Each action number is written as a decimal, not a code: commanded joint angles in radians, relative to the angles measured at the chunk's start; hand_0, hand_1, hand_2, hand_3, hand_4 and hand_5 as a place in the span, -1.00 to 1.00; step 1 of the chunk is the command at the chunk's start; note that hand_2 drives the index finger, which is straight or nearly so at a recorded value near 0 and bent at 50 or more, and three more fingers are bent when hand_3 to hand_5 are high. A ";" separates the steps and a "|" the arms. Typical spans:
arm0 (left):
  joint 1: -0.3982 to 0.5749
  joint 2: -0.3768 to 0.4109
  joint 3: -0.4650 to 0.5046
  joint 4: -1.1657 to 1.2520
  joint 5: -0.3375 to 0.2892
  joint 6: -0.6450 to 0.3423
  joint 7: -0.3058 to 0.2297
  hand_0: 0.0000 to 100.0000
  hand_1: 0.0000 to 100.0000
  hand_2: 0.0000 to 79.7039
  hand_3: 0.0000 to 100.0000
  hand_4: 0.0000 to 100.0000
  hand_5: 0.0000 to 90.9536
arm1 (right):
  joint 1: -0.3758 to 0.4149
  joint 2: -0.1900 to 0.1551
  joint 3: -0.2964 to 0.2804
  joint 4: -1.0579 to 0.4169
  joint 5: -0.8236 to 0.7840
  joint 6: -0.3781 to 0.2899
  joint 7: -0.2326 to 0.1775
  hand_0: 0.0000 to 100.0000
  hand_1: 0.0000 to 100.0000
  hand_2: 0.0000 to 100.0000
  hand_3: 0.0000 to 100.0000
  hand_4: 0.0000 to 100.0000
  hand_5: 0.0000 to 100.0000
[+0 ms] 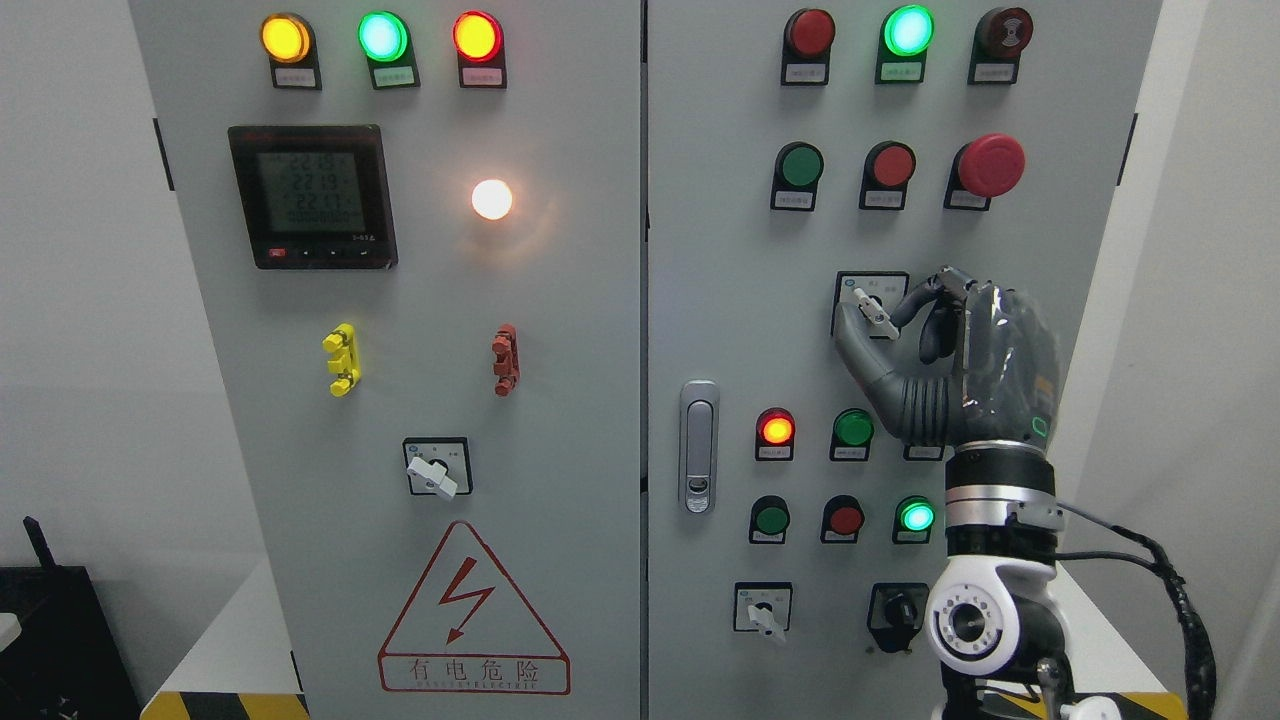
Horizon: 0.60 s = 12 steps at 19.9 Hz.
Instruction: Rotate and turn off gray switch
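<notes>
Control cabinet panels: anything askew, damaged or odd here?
Nothing looks damaged. The gray switch lever sits tilted, pinched by the right robot hand. The white switch on the left door is tilted too, probably just a selector position.

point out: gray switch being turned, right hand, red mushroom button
gray switch (874, 316), head view, on its pale lever between the fingertips.
right hand (985, 365), head view, on the back of the palm.
red mushroom button (991, 165), head view, on the centre of its cap.
</notes>
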 commanded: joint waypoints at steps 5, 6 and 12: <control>-0.009 -0.001 0.008 -0.026 0.020 0.006 -0.001 -0.76 -0.22 -1.00 -1.00 -1.00 -1.00 | -0.003 0.001 -0.021 0.005 0.000 0.002 0.002 -0.43 -0.08 0.36 1.00 0.92 1.00; -0.009 0.000 0.008 -0.026 0.020 0.006 -0.001 -0.76 -0.22 -1.00 -1.00 -1.00 -1.00 | -0.003 0.001 -0.021 0.005 0.000 0.002 0.002 -0.42 -0.07 0.36 1.00 0.92 1.00; -0.009 0.000 0.008 -0.026 0.020 0.006 -0.001 -0.76 -0.22 -1.00 -1.00 -1.00 -1.00 | -0.005 0.001 -0.021 0.005 0.000 0.002 0.002 -0.37 -0.05 0.36 1.00 0.92 1.00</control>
